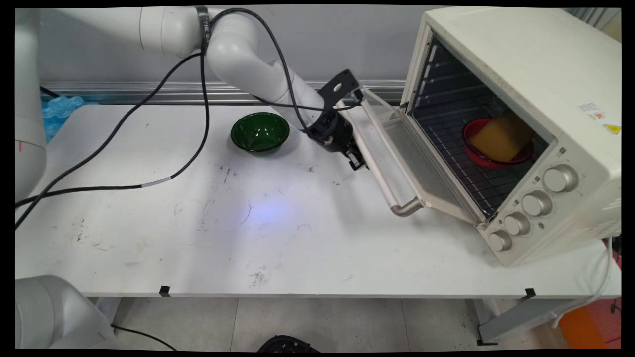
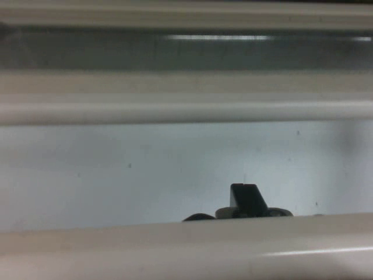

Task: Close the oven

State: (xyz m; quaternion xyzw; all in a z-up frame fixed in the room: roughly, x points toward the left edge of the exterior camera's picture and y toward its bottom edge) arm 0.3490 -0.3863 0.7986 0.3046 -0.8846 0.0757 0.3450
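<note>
1. At the oven door's handle (image 1: 378,159), the jaws (image 1: 358,161) of the black gripper sit right against the pale bar, near its middle.
2. Whether the jaws are spread or pinching the bar cannot be told; the hand view shows one dark fingertip (image 2: 247,199) above a pale bar that crosses the bottom of the view.
3. The door (image 1: 412,158) of the cream toaster oven (image 1: 526,114) hangs open, tilted down toward the counter (image 1: 198,233).
4. Inside, on the wire rack (image 1: 466,173), a red bowl (image 1: 483,157) holds a yellow sponge-like block (image 1: 501,138).
5. A green bowl (image 1: 260,132) stands on the counter left of the gripper, near it but apart.
6. Black cables (image 1: 198,114) hang from the arm across the counter.
</note>
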